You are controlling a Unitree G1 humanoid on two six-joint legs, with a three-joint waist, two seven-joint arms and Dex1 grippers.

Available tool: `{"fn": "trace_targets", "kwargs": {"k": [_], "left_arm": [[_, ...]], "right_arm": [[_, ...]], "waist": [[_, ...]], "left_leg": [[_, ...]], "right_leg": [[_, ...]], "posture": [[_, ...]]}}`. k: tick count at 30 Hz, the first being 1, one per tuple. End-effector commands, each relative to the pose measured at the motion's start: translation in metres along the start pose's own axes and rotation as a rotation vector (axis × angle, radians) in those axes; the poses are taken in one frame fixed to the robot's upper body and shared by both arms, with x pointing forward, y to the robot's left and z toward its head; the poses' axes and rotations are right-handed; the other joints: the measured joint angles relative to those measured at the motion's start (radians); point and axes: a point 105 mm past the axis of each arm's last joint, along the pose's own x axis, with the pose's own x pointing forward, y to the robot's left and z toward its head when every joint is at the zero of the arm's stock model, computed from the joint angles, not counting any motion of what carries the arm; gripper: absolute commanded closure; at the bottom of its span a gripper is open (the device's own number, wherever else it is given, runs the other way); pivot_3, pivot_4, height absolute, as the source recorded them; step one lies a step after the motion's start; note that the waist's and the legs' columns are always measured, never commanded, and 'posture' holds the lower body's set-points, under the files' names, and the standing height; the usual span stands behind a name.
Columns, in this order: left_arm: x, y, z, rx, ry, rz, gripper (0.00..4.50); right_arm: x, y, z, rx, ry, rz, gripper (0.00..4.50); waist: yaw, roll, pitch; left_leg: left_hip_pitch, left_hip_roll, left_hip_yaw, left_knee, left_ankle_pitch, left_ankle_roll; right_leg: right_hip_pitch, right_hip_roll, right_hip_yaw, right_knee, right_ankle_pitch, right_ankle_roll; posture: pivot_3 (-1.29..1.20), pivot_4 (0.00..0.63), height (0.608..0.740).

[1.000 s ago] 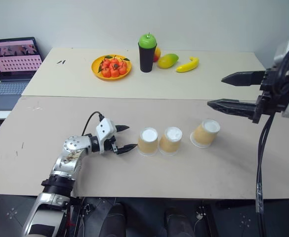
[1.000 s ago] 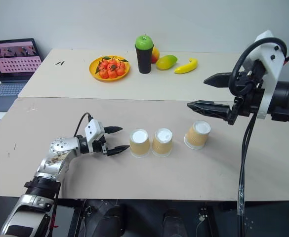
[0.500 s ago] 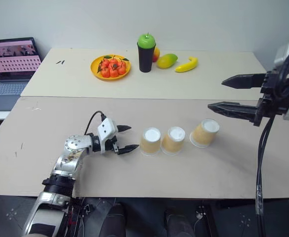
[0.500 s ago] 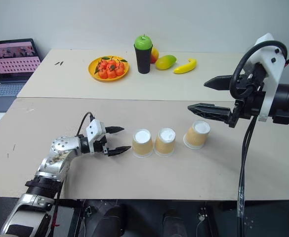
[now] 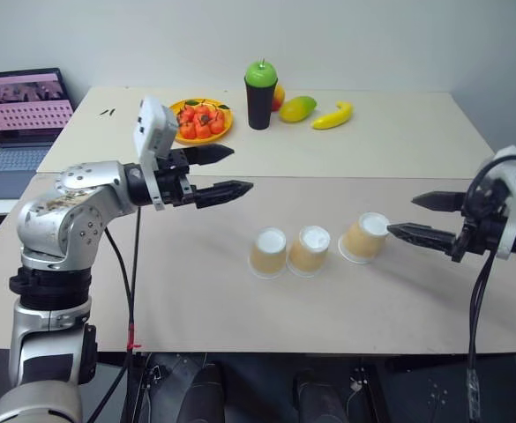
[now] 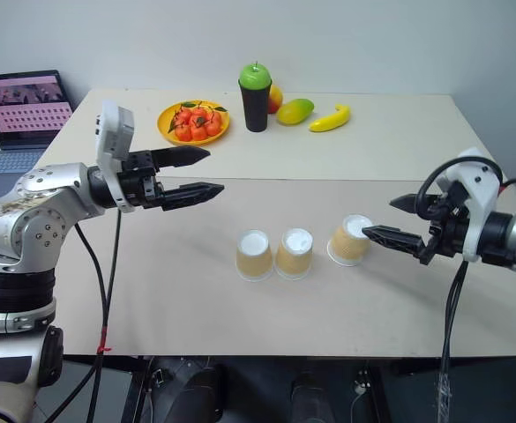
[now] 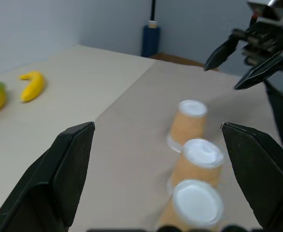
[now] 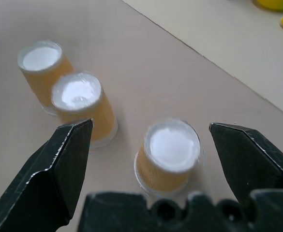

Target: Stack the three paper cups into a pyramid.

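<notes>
Tan paper cups [image 5: 313, 251] upside down, white bases up, unstacked, both pincers agape

Both arms out, jaws wide.
Left gripper [image 5: 225, 171] is held high, pointing level toward the right, empty. Right gripper [image 5: 423, 218] sits low, aimed leftward, fingers spread, holding nothing.

Three tan paper cups [image 5: 313, 250] upside down in row on table; two touching, third apart.
</notes>
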Motion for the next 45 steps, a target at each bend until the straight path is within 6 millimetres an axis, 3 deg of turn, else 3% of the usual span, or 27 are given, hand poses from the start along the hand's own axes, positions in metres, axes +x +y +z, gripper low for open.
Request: {"fn": "trace_targets", "kwargs": {"k": [1,10,15,21,35,43,45], "left_arm": [[-0.004,-0.012,0.011,0.019,0.006,-0.052,0.04],[-0.005,-0.013,0.01,0.032,0.058,-0.096,0.04],[0.0,-0.015,0.01,0.05,0.069,-0.11,0.04],[-0.005,-0.014,0.012,0.058,0.075,-0.085,0.04],[-0.012,-0.024,-0.001,0.072,0.115,-0.062,0.04],[-0.01,-0.023,-0.004,0.063,0.113,-0.044,0.04],[-0.01,-0.022,-0.004,0.062,0.111,-0.04,0.0]], "right_arm": [[-0.007,-0.002,0.0,-0.063,-0.041,-0.06,0.0],[0.004,-0.003,-0.024,0.005,-0.089,-0.112,0.0],[0.024,-0.004,-0.046,0.071,-0.117,-0.133,0.0],[0.036,-0.008,-0.057,0.082,-0.117,-0.135,0.0],[0.074,-0.01,-0.04,0.07,-0.181,-0.07,0.0],[0.081,-0.011,-0.029,0.05,-0.192,-0.047,0.0],[0.082,-0.012,-0.029,0.054,-0.193,-0.051,0.5]], "waist": [[-0.008,0.0,0.0],[-0.009,-0.001,0.0],[-0.009,-0.001,0.0],[-0.01,-0.001,0.0],[-0.007,-0.001,0.0],[-0.008,-0.001,0.0],[-0.008,-0.001,0.0]], "left_leg": [[0.0,0.0,0.0,0.0,0.0,0.0],[0.0,0.0,0.0,0.001,0.0,0.0],[0.0,0.0,0.0,0.001,0.0,0.0],[0.0,0.0,0.0,0.001,0.0,0.0],[0.0,0.0,0.0,0.001,0.0,0.0],[0.0,0.0,0.0,0.0,0.0,0.0],[0.0,0.0,0.0,0.001,0.0,0.0]], "right_leg": [[0.0,0.0,0.0,0.0,0.0,0.0],[0.001,0.0,0.0,0.0,0.0,0.0],[0.001,0.0,0.0,0.0,0.0,0.0],[0.001,0.0,0.0,0.0,0.0,0.0],[0.001,0.0,0.0,0.0,0.0,0.0],[0.001,0.0,0.0,0.0,0.0,0.0],[0.001,0.0,0.0,0.0,0.0,0.0]], "posture": [[0.0,0.15,0.735],[0.0,0.15,0.735],[0.0,0.15,0.735],[0.0,0.15,0.735],[0.0,0.15,0.735],[0.0,0.15,0.735],[0.0,0.15,0.735]]}}
